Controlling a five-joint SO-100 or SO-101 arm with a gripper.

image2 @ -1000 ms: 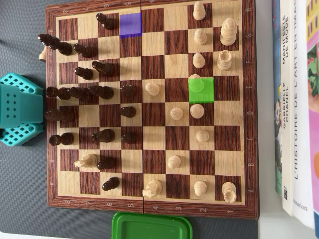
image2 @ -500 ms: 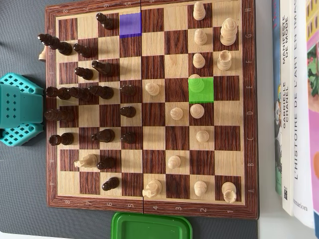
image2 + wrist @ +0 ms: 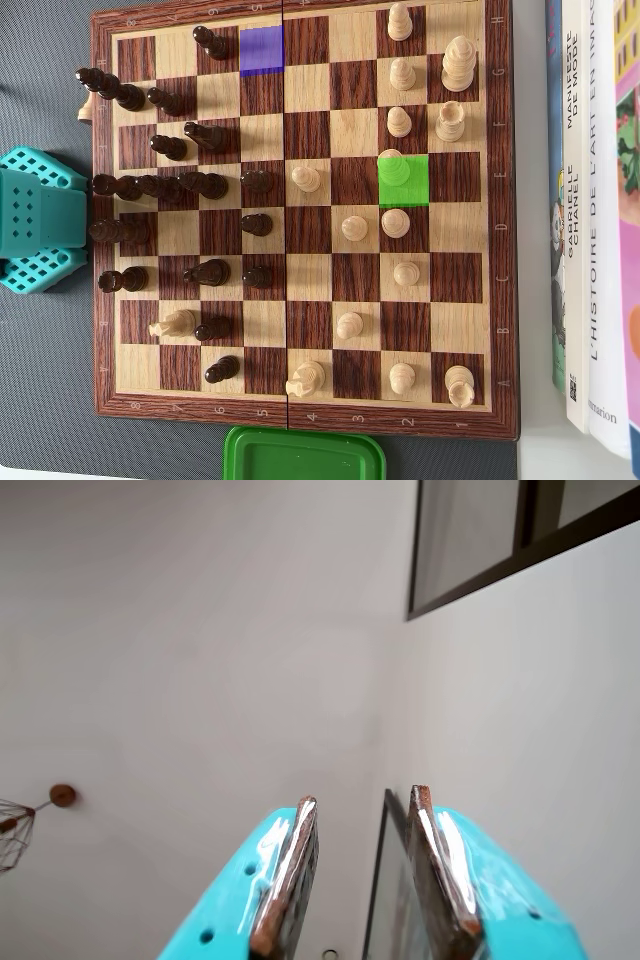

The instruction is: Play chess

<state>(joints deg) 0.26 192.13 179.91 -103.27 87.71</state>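
The chessboard (image 3: 300, 215) filled most of the overhead view on the grey counter (image 3: 45, 400), dark pieces at the left, pale ones at the right. Books (image 3: 595, 200) lay along the right edge, and a green lid (image 3: 305, 455) sat at bottom centre. The teal arm (image 3: 35, 220) rested at mid-left. A pale pawn (image 3: 398, 170) stood on the green-tinted square – a purple square (image 3: 262, 50) sat at upper centre. In the wrist view the jaws (image 3: 362, 805) stood apart, empty, pointing up at the ceiling.

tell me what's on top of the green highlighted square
A light pawn stands on the green highlighted square, tinted green by it. Its base and the square's real colour are hidden under the highlight.
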